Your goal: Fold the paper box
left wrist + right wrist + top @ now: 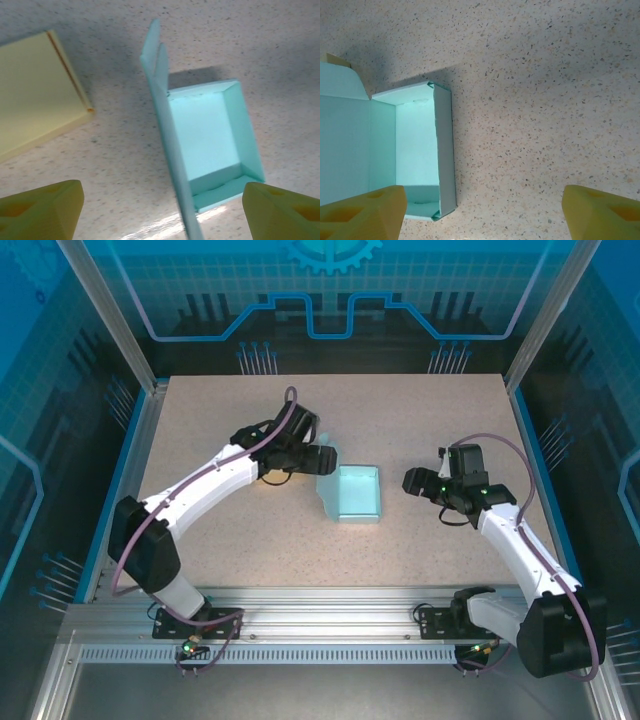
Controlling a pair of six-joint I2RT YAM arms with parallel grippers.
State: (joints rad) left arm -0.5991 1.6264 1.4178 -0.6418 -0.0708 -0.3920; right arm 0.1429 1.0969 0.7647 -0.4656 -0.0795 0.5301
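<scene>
The blue paper box sits in the middle of the table, between the two arms. It looks mostly made. On its left side a long flap stands up, tipped a little. I think this is the lid, and it is not shut yet. Next to the flap is the open tray part, with its short walls standing up. The right wall looks neat and straight. So what is left, I think, is to push the lid over and tuck it in.

The left arm reaches out across the table and bends in toward the box. The left gripper hangs just beside the box's far left corner. Its yellow fingers are wide apart and hold nothing. A yellow paper thing lies on the table to one side of the box.

The right arm reaches up from its base and turns in toward the box. The right gripper is near the box's right side but not touching it. Its fingers are spread wide too, and empty.
</scene>
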